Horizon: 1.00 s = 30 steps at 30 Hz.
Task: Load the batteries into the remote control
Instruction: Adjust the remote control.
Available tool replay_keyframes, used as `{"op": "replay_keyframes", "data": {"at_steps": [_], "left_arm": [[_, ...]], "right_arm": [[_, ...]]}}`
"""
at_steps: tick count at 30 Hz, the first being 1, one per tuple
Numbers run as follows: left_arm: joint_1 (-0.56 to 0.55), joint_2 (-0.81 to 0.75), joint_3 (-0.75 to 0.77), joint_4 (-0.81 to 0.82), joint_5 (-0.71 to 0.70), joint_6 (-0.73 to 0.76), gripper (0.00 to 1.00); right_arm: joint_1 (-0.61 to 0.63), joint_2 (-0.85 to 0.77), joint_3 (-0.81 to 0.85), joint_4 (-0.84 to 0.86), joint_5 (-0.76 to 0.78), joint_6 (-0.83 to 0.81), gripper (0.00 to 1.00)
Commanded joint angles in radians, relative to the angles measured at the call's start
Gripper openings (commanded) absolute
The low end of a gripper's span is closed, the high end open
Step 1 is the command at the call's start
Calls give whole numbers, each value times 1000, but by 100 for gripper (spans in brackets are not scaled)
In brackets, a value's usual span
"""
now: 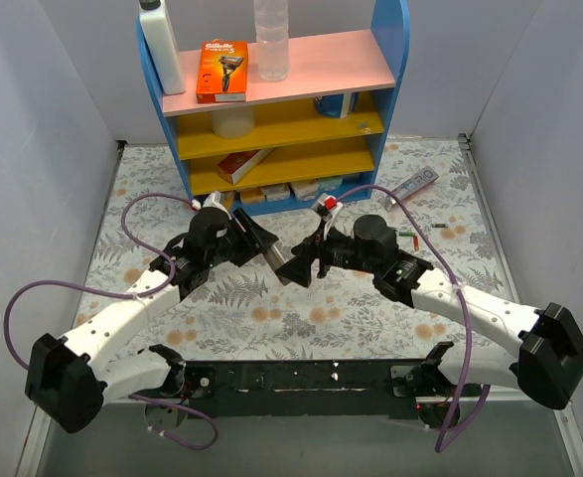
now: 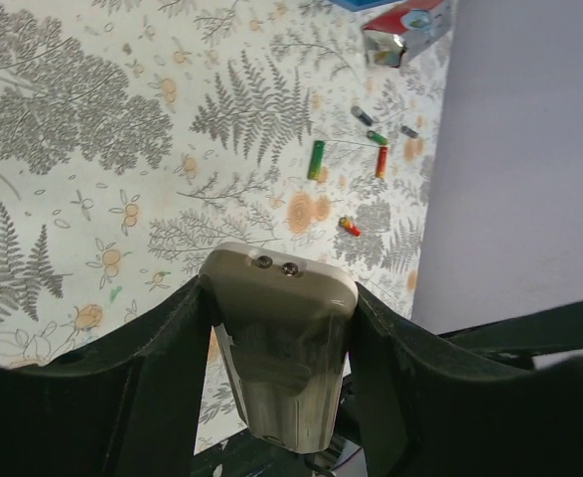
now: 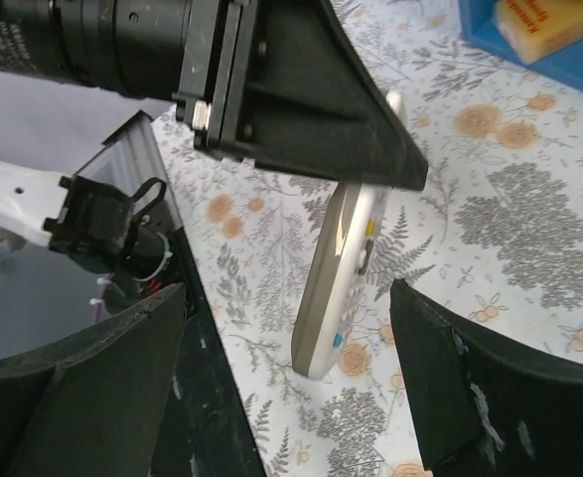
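Centrally, we see the left gripper (image 2: 279,298) clamped on the slim white rectangular remote control (image 2: 281,358), gripping it by one end and holding it above the cloth. We judge that this hold presents the handset to the other arm. The right gripper (image 3: 291,298) faces it with jaws apart, one black finger on either side of the remote's free end, touching neither edge as far as we can tell. Whether the battery bay is uncovered we cannot tell. The small cylindrical batteries (image 2: 316,159), green, red and dark, lie loose on the cloth to the right of both grippers, well apart from the handset, so we judge none is loaded yet. Beneath lies a pale tablecloth (image 1: 271,318) printed with grey ferns and orange flowers. At the far edge stands a blue shelf unit (image 1: 390,60) with pink and yellow boards. Plain lilac-grey walls (image 1: 33,119) close both sides.
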Motion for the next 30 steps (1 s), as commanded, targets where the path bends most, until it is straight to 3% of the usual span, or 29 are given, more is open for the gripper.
{"op": "replay_keyframes", "data": {"at_steps": [1,6,15,18,19,21,22,23,25,26,29,30], "left_arm": [[-40,46,92,-141,-129,-36,0],[-66,81,133,-148,-159,-41,0],[-115,127,164,-150,-194,-41,0],[-126,130,168,-148,-198,-39,0],[-126,130,167,-145,-195,-36,0],[-127,126,168,-141,-195,-15,0],[-129,121,168,-132,-195,-4,8],[-127,113,161,-122,-194,7,17],[-129,75,149,-89,-197,50,41],[-127,58,139,-73,-198,68,59],[-126,-21,92,0,-195,122,81],[-126,-45,54,23,-194,149,84]], "right_arm": [[22,32,76,-67,92,-108,90],[42,80,107,-98,121,-120,88],[58,138,122,-121,151,-109,71],[58,146,122,-119,140,-102,54],[58,146,119,-113,135,-95,36],[58,146,107,-98,117,-71,20],[58,143,105,-92,118,-65,7],[56,137,99,-87,109,-56,2],[55,129,95,-78,98,-30,1],[52,117,89,-70,77,-19,1],[27,82,67,-14,19,39,1],[16,72,43,8,0,58,1]]}}
